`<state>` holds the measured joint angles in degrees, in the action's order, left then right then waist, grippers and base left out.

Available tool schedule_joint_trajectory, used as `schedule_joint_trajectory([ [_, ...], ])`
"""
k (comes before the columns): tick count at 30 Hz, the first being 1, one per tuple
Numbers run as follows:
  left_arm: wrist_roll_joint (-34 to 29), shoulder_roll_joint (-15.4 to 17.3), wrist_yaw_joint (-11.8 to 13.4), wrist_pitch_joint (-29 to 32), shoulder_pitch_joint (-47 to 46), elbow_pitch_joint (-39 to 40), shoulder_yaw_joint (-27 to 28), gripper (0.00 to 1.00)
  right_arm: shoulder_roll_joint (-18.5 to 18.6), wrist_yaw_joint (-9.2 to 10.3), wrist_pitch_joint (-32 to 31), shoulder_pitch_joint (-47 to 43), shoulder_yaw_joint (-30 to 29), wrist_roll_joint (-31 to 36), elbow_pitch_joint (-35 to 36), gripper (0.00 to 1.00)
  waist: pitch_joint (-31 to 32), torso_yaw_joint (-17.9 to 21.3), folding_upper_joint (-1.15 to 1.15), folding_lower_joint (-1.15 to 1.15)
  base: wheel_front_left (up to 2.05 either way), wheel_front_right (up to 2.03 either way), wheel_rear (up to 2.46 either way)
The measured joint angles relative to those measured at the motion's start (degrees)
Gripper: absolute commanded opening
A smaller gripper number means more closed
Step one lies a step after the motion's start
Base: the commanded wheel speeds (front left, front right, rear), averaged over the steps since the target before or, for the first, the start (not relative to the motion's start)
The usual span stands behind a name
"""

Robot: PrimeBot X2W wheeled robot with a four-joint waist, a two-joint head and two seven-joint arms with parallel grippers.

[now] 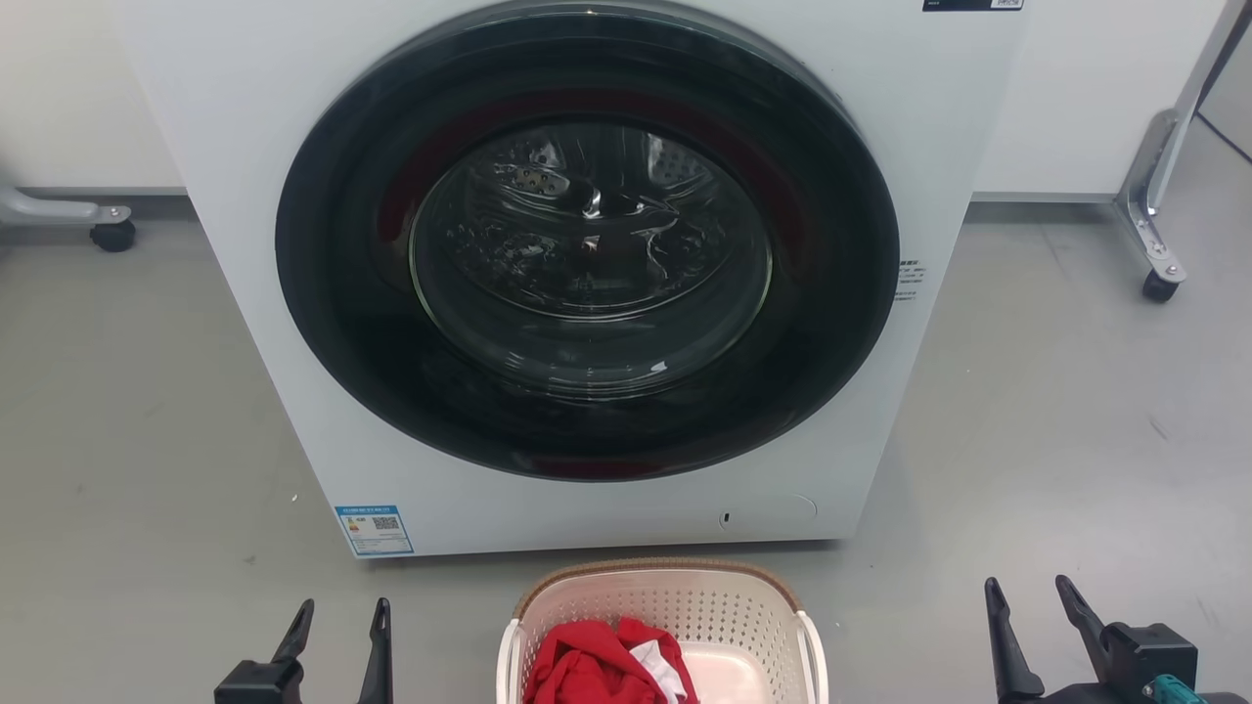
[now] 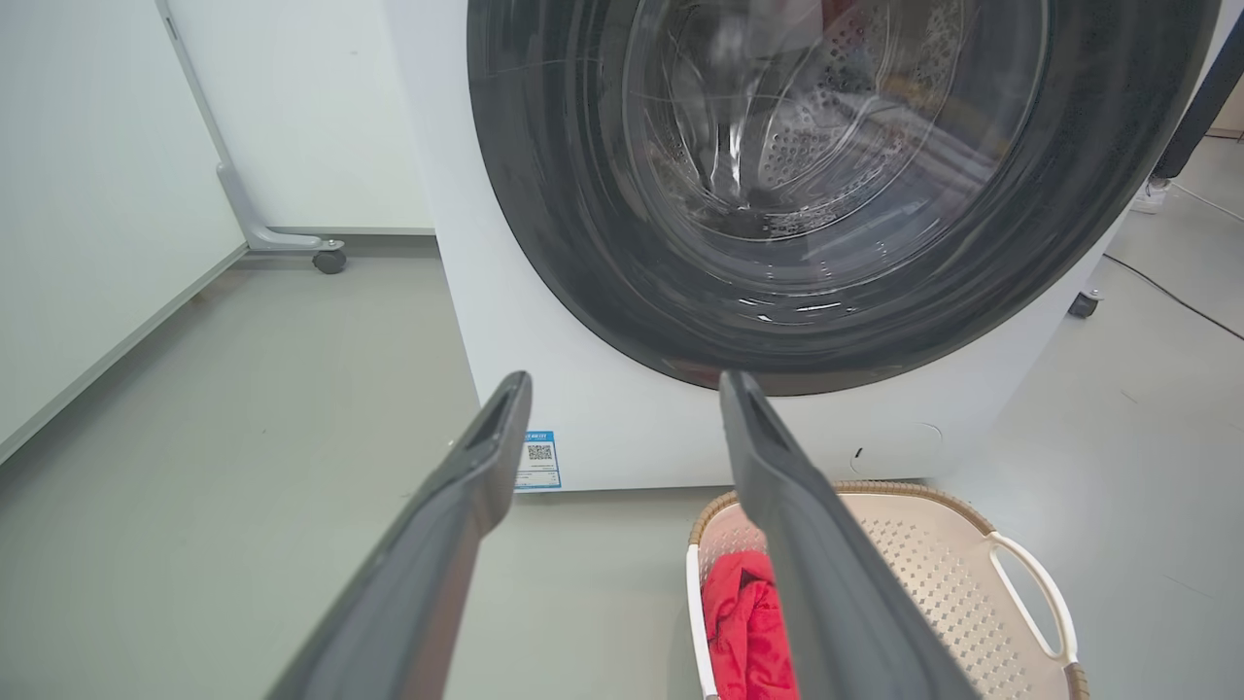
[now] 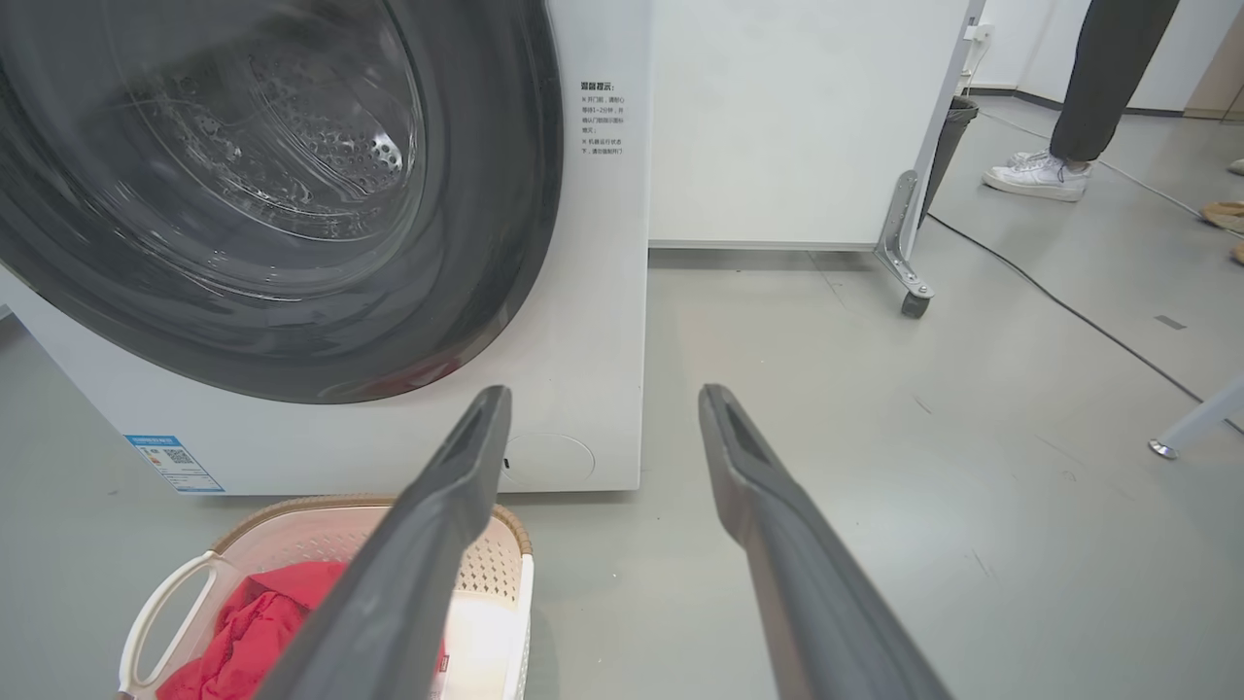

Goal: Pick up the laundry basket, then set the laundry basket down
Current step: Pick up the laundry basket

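- Two claws flank the laundry basket (image 1: 724,606) in the head view. The left claw (image 1: 344,606) is at the lower left and the right claw (image 1: 1028,585) at the lower right. Each has its fingers spread apart, holds nothing, and is well apart from the basket.
- The basket sits on the grey floor (image 1: 127,440), just in front of the white washing machine (image 1: 215,196) and below its round dark door (image 1: 587,430). Red clothing (image 1: 587,670) and a bit of white cloth (image 1: 653,657) lie inside.
- From the left wrist, the basket's far white handle (image 2: 1035,593) shows beyond one finger. A blue sticker (image 2: 537,459) sits at the machine's lower corner, between the finger tips.
- From the right wrist, the opposite handle (image 3: 165,608) appears, along with printed text (image 3: 603,117) on the machine's front. Farther off are a person's leg and white shoe (image 3: 1040,175) near a wheeled frame (image 3: 909,243), and a dark cable (image 3: 1050,297) running across the floor.
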<state>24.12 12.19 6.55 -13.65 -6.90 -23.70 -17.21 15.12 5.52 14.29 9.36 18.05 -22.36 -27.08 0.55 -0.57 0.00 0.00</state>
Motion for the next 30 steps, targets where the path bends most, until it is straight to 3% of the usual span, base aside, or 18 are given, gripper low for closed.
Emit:
schedule_joint_trajectory([
  [19, 0.52, -1.38, 0.00, 0.55, -2.65, 0.21, 0.29, 1.00, -0.38, 0.00, 0.00, 2.29, -0.13, -0.04, 0.08, 1.00, -6.65, -0.05, 0.01, 0.01, 0.00, 0.00, 0.00],
  [30, 0.97, -2.53, -0.05, 0.96, -6.07, 0.29, 0.16, 1.00, -0.97, 0.01, -0.01, 6.05, -0.09, -0.03, 0.40, 1.00, -13.52, 0.20, 0.01, 0.01, 0.00, 0.00, 0.00],
])
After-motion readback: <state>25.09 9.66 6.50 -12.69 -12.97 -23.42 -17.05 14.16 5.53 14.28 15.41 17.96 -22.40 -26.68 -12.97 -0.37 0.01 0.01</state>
